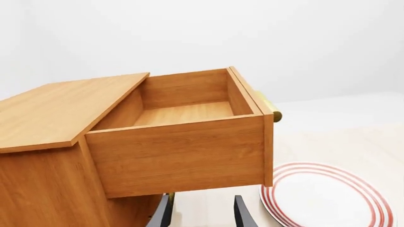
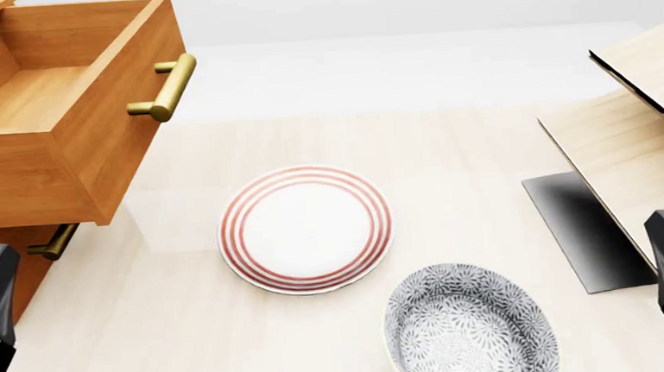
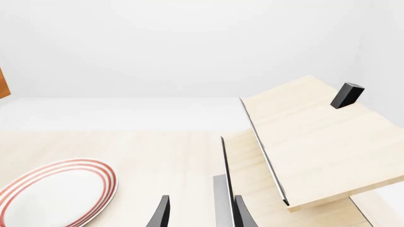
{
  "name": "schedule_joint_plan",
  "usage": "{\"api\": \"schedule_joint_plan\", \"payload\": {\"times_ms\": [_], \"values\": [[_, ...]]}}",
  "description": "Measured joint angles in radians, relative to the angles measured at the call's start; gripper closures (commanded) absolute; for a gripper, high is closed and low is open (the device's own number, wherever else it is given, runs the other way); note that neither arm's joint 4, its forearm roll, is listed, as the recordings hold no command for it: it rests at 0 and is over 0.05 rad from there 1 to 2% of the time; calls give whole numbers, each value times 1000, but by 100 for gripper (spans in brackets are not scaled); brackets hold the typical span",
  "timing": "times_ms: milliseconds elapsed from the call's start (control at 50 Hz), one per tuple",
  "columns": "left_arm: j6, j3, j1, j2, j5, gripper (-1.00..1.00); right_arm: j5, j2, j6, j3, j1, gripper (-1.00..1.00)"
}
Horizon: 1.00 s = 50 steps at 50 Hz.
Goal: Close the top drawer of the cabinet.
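We are looking at the top drawer [image 2: 62, 116] hanging fully open from the cabinet [image 1: 44, 142] at the bench's [image 2: 179, 334] far left, brass handle [image 2: 164, 86] facing right. Our left end effector [image 1: 202, 213] is waiting below it, fingers apart and holding nothing; the right end effector [image 3: 200, 213] is likewise apart, idling near pale panels [image 3: 315, 142]. We are judging a flat, square push on the drawer front best.
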Motion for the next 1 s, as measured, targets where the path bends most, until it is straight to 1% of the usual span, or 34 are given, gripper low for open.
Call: {"api": "schedule_joint_plan", "payload": {"times_ms": [180,440,540,720,1000], "values": [[22,-51,-40,0,12,-100,0,0,0,0,0,-100],[48,-191,-139,0,88,-100,2,-1,0,-1,0,-100],[60,-240,-181,19,98,-100,3,-2,1,-1,0,-100],[86,-309,-261,107,56,-100,7,-5,1,-1,0,-100],[113,-402,-377,296,-46,-100,6,-4,1,-1,0,-100]]}}
